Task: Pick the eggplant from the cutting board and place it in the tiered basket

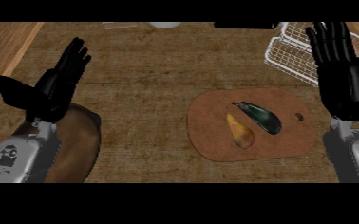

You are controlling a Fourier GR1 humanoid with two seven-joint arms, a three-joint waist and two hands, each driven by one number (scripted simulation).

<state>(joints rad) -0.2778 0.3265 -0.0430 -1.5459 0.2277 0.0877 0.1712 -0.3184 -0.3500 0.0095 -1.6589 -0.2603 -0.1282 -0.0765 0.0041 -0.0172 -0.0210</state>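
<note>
Both hands open, fingers straight up: left hand (60, 83) at left edge, right hand (336, 64) over tiered basket (291, 57). Eggplant (259, 117) on cutting board (210, 128), untouched.

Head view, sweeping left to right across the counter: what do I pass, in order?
Left robot hand → cutting board → pear → eggplant → right robot hand, in front of the tiered basket.

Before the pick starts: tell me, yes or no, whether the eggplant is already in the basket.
No, the eggplant lies on the cutting board, apart from the basket.
</note>
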